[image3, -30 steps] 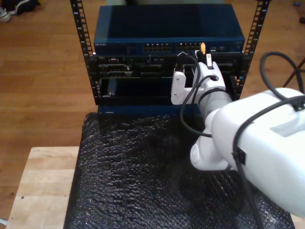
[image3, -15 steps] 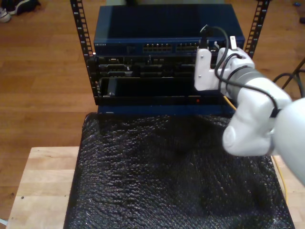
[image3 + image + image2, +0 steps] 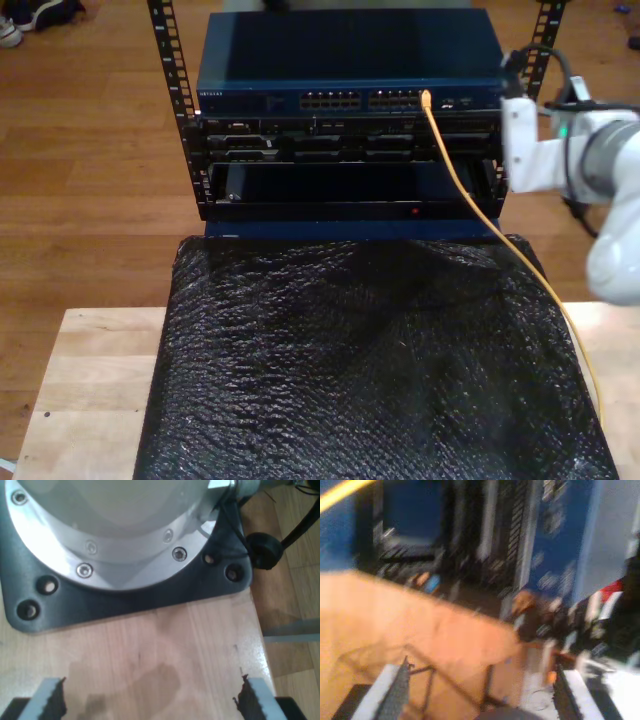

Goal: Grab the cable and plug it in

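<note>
Now that the arm has swung off to the exterior view's right, the cable [image 3: 470, 195] sits plugged into the network switch [image 3: 350, 62]; my second end effector [image 3: 480, 690] gapes empty, my first end effector [image 3: 150, 700] likewise apart.

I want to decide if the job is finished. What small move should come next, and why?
Probably just move the arm farther away from the rack and stop. The cable runs up to a port on the blue switch and looks plugged in, and my second gripper is open, holding nothing.
</note>
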You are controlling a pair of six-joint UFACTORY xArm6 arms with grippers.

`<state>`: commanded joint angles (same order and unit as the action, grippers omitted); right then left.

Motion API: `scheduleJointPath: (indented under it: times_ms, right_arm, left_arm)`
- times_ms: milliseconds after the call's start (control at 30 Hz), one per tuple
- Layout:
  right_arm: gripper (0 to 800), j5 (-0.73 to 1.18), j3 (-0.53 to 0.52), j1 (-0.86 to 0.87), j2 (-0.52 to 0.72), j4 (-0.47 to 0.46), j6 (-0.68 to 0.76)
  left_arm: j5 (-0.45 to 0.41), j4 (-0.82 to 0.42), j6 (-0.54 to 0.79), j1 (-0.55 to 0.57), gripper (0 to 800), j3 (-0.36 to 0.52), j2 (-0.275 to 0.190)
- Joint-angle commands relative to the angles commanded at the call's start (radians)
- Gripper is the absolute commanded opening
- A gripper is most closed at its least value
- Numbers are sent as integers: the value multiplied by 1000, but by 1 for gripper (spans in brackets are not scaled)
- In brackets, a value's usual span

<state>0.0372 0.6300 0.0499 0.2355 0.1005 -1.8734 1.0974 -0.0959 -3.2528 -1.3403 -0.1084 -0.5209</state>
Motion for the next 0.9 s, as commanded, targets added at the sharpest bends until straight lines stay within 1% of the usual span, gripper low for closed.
scheduleJointPath:
  times_ms: [67, 200, 400, 633, 900]
  right_arm:
    - [720, 77, -2, 51, 28, 0, -44]
    - [794, 222, -5, 152, 74, 2, -141]
    - [798, 428, 5, 327, 127, 2, -247]
    - [799, 667, 5, 512, 186, 6, -411]
    - [799, 922, -12, 677, 273, 2, -531]
  left_arm:
    - [0, 0, 0, 0, 800, 0, -2]
    - [0, 0, 0, 0, 800, 0, -2]
    - [0, 0, 0, 0, 800, 0, 0]
    - [0, 0, 0, 0, 800, 0, -2]
    - [0, 0, 0, 0, 800, 0, -2]
